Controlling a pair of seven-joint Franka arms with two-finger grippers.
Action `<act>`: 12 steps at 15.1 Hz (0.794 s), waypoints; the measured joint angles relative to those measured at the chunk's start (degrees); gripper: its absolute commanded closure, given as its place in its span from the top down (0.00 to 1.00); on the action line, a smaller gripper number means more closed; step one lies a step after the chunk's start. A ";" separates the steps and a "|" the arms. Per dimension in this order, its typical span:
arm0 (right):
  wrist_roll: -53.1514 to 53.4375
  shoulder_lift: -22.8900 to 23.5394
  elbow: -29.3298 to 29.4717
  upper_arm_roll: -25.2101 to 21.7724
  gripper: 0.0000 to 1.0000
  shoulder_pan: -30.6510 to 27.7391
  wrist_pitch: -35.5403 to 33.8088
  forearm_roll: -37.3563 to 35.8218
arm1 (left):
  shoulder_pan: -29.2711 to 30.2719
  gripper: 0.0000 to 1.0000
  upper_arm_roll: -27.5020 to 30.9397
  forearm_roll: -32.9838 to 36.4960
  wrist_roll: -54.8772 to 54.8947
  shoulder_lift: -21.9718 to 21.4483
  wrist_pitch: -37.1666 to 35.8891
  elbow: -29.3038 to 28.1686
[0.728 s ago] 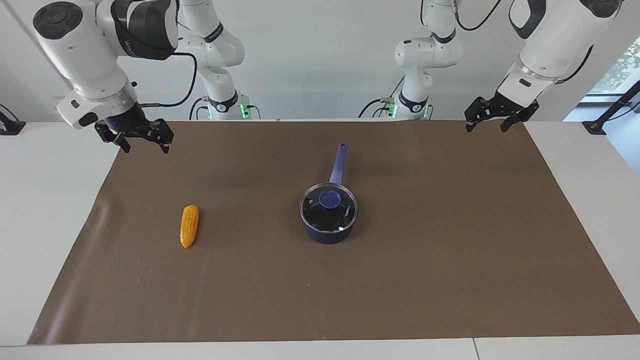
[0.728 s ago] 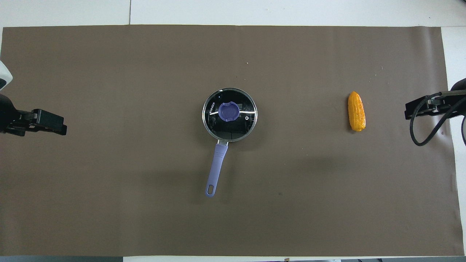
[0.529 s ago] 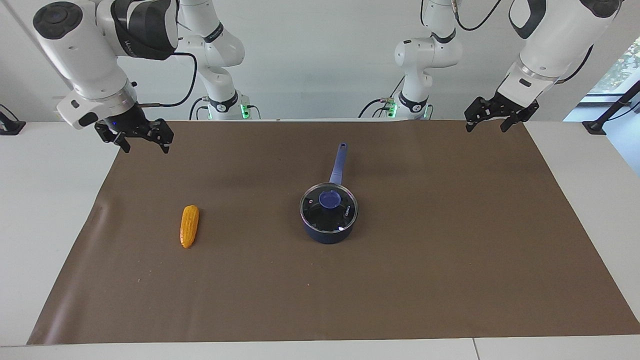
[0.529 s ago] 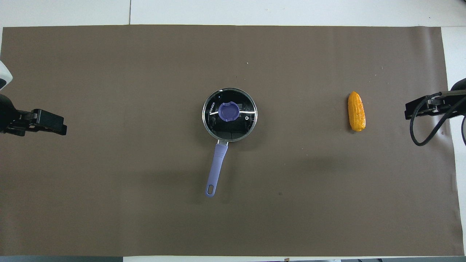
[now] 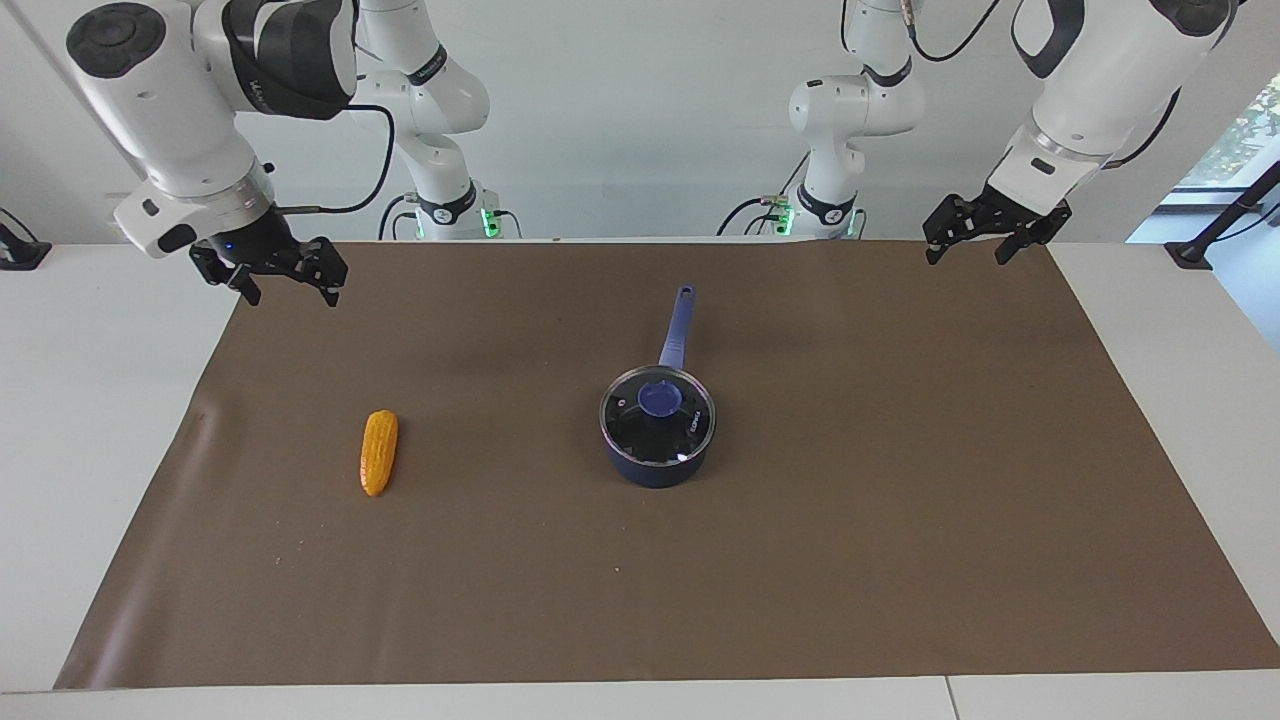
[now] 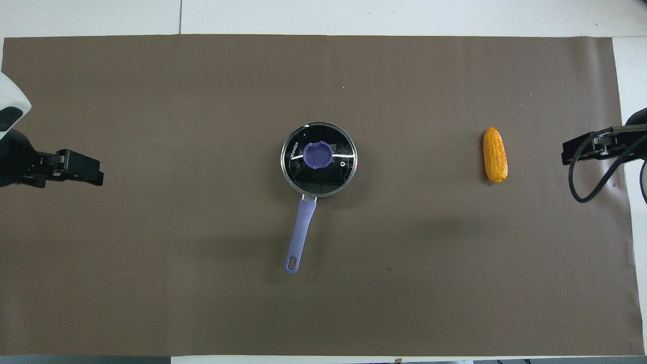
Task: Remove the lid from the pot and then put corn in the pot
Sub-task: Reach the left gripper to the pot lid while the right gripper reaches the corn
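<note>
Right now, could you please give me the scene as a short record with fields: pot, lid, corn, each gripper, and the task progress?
pot: on the brown mat, mid-table, handle toward the robots
lid: closed on the pot
corn: lying on the mat toward the right arm's end, apart from the pot
left gripper: open, raised over its mat corner, holding nothing
right gripper: open, raised over its mat corner, holding nothing
progress: no step done yet
</note>
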 measured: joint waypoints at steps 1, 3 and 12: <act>0.00 0.01 -0.64 0.01 1.00 0.13 1.70 0.01 | -1.78 1.00 -0.08 -0.24 -1.98 0.14 1.19 0.00; 0.25 0.20 -2.74 0.06 1.00 1.12 4.87 0.09 | -6.99 1.00 -0.21 -1.56 -7.84 1.40 3.38 0.24; 1.47 9.34 -18.08 0.21 0.73 4.89 32.43 0.08 | -25.89 1.00 -0.50 -2.24 -28.18 26.92 15.09 15.95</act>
